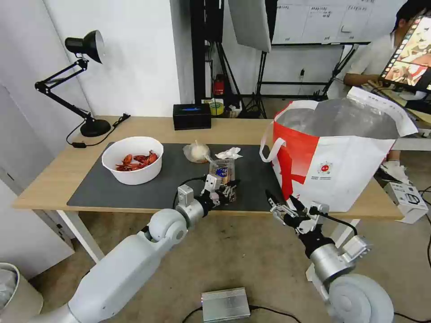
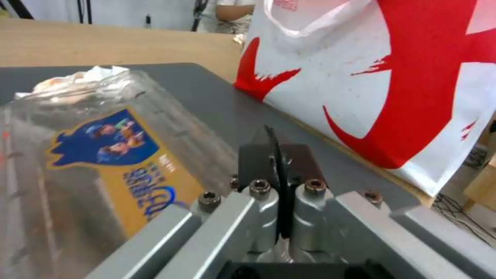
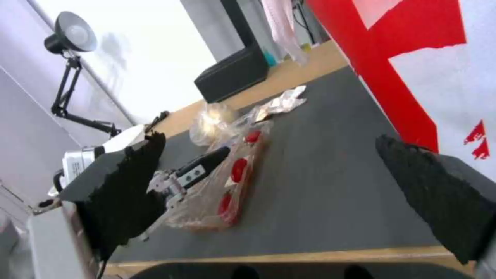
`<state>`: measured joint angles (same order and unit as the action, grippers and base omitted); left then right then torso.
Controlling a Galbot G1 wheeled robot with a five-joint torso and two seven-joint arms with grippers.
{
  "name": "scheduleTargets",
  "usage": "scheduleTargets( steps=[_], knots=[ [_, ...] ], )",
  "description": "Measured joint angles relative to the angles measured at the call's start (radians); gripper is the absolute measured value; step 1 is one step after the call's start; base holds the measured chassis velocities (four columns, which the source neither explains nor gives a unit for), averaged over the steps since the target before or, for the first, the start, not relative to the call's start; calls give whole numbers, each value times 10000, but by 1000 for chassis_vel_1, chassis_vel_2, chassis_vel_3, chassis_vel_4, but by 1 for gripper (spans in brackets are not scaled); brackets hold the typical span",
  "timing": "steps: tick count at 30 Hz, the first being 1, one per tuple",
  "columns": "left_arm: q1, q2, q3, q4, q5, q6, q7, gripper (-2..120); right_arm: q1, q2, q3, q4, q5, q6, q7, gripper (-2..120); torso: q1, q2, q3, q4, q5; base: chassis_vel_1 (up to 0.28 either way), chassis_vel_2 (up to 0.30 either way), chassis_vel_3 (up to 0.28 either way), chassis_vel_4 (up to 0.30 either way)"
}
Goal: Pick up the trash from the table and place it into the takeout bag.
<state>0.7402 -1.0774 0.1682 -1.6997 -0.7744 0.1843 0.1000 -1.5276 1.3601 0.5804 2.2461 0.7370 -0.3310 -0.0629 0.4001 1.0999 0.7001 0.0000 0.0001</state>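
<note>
The table (image 1: 58, 177) is spread across the head view, with its dark mat (image 1: 134, 188) laid along the middle. The takeout bag (image 1: 341, 166) is stood upright at the right end of the table, mouth open, foil lining exposed, 1 white handle hung toward the mat. The white bowl (image 1: 132, 160), with red shells piled inside, is set on the left part of the mat, well apart from the bag. The clear tray (image 1: 223, 172) is seen near the mat's middle; the left gripper (image 1: 223, 192) is placed at its near end, and in the left wrist view the fingers (image 2: 276, 166) are pressed together beside the tray, gripping nothing. The right gripper (image 1: 283, 202) is held at the table's front edge just beside the bag, jaws spread wide and empty. The knotted bag (image 1: 196, 151) and the tissue (image 1: 229, 154) are found just behind the tray.
</note>
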Motion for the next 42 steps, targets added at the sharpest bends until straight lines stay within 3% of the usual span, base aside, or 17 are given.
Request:
scheduleTargets(
  steps=[6, 20, 29, 42],
  knots=[
    [90, 13, -174, -20, -31, -3, -190, 0, 71, -16, -28, -13, 100, -45, 69, 100, -1, 1, -1, 0, -1, 0, 0, 0, 0],
    [507, 319, -556, -121, 97, -25, -405, 0, 892, -123, -211, -122, 1948, -575, 892, 100, -2, 2, -1, 0, -2, 0, 0, 0, 0],
    [760, 517, -738, -323, 164, -30, -362, 0, 2585, -368, -496, -1168, 4018, -1447, 2233, 100, -1, 2, -1, 0, -1, 0, 0, 0, 0],
    [819, 600, -730, -573, 126, -30, -291, 0, 4551, -67, -1410, -2670, 5173, -2323, 3657, 100, 0, 1, 0, 0, -2, 0, 0, 0, 0]
  ],
)
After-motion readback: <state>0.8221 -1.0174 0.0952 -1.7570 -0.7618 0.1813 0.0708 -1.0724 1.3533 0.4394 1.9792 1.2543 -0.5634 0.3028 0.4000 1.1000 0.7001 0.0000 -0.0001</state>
